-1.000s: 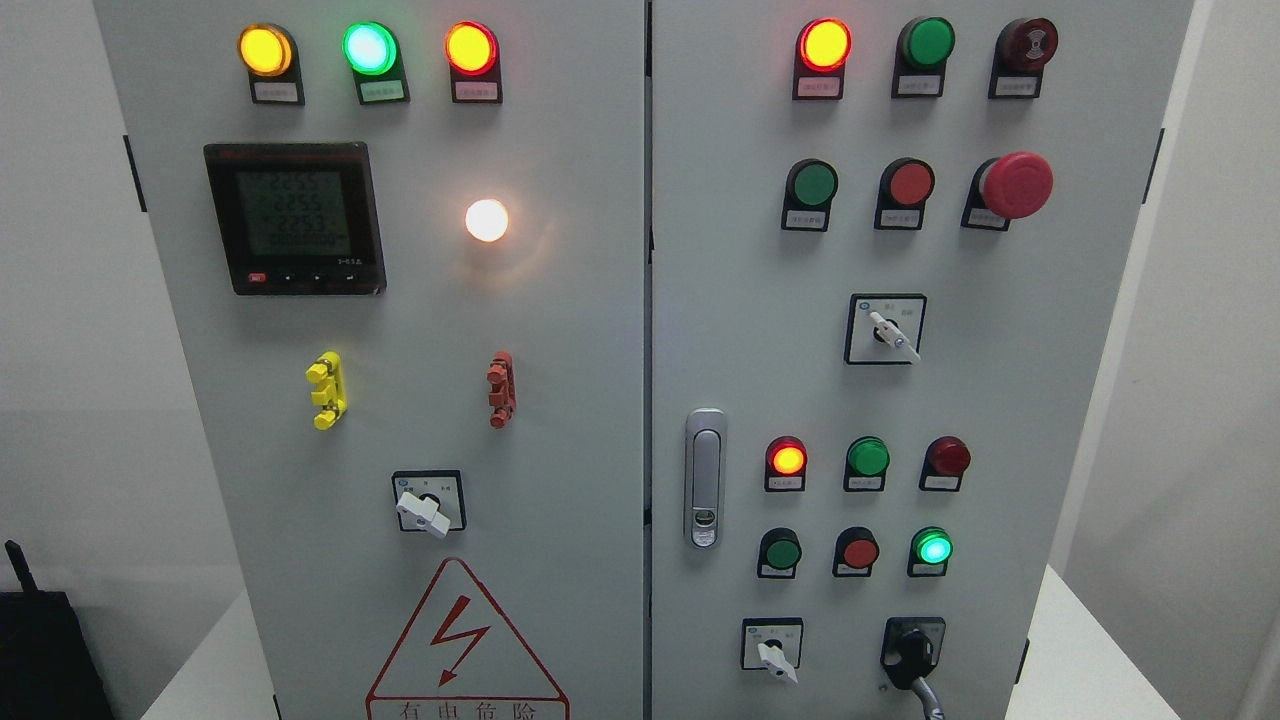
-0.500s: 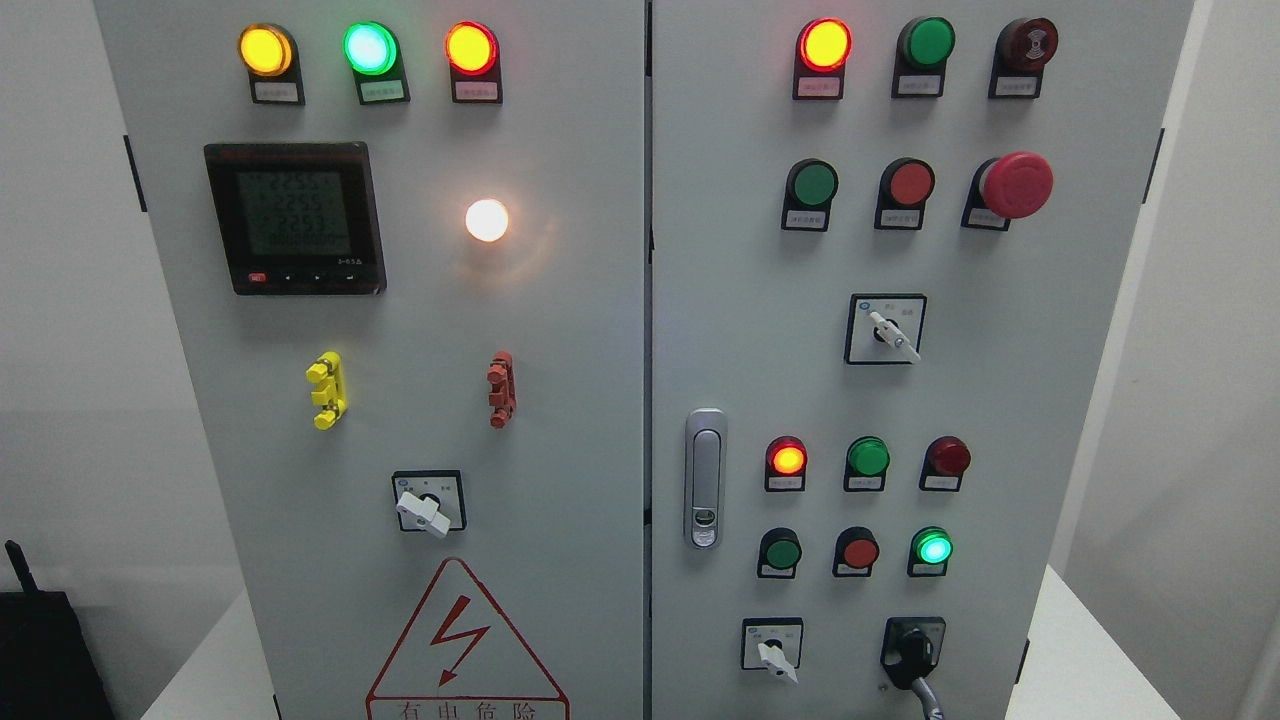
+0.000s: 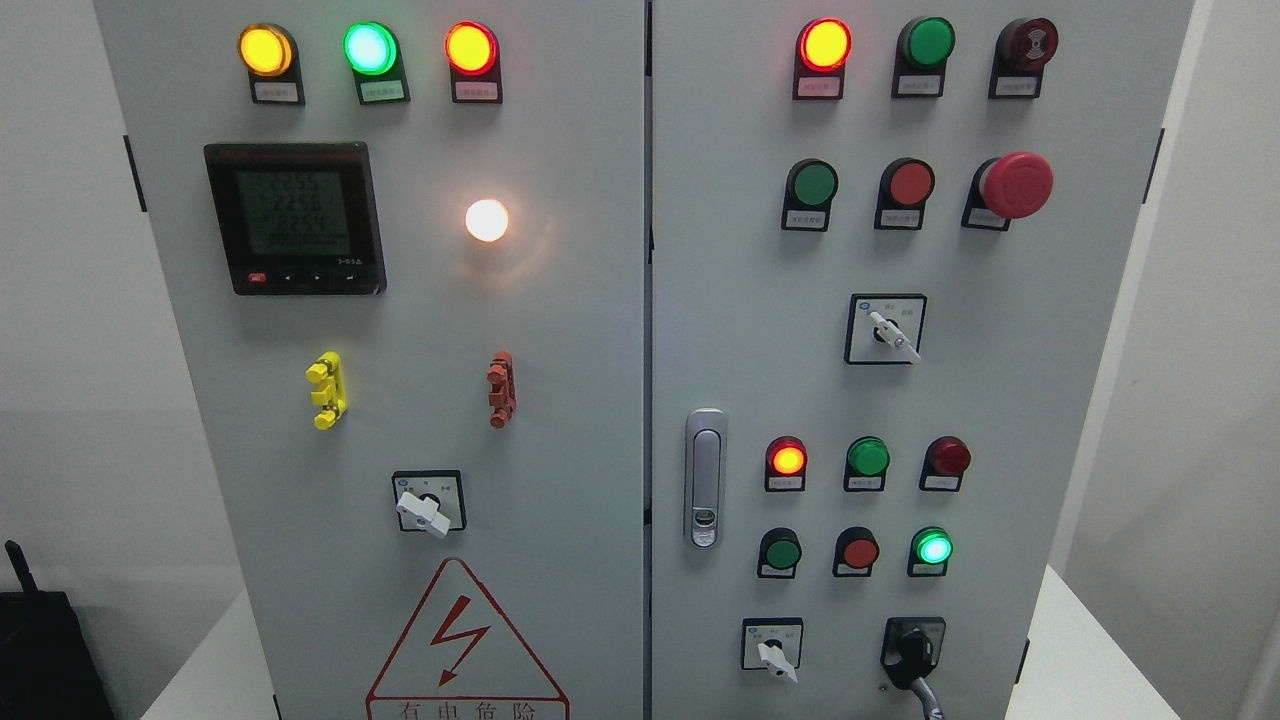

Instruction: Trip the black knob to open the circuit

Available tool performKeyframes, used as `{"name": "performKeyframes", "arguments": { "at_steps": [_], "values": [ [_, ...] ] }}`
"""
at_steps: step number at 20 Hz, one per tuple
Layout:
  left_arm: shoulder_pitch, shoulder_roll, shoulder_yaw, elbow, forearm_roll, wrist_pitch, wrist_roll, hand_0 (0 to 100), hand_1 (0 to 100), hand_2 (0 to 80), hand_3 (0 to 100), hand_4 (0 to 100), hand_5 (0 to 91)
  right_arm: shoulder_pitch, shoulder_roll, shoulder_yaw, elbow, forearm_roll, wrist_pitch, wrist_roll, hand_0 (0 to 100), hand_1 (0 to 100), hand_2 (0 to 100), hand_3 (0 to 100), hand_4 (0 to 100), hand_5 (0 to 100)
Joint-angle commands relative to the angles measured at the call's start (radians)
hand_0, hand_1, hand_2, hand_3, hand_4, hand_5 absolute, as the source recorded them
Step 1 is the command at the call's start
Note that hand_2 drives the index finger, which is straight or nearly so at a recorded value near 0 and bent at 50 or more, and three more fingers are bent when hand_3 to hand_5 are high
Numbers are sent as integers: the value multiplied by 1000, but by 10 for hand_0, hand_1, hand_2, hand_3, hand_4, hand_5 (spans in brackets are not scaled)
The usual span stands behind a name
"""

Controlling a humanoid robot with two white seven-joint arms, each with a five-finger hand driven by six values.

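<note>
The black knob [image 3: 912,648] sits in a black square frame at the lower right of the grey control cabinet [image 3: 600,400], near the bottom edge of the head view. Its handle points down and slightly right, with a grey lever or cable running from below it toward the bottom edge. No robot hand or arm shows anywhere in the picture.
White selector switches sit at the lower left door [image 3: 424,510], the right door's middle [image 3: 890,335] and beside the knob [image 3: 775,655]. A red mushroom button [image 3: 1015,185], a door latch [image 3: 705,478], lit lamps and a meter [image 3: 295,218] fill the panel. A black object [image 3: 45,650] stands at the lower left.
Only the meter's digits have changed; the knob and the rest of the panel stand as before.
</note>
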Motion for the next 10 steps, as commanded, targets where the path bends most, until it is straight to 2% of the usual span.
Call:
{"name": "performKeyframes", "arguments": {
  "at_steps": [1,10],
  "values": [
    [-2,-2,1,0,2,-2,0,120,389,0,0,0,0,-22,2,30,-29,5,-21,29,593,793,0,1000,955,860],
    [-4,-2,1,0,2,-2,0,120,389,0,0,0,0,-19,-1,26,-27,5,-21,27,592,793,0,1000,956,860]
  ]
}}
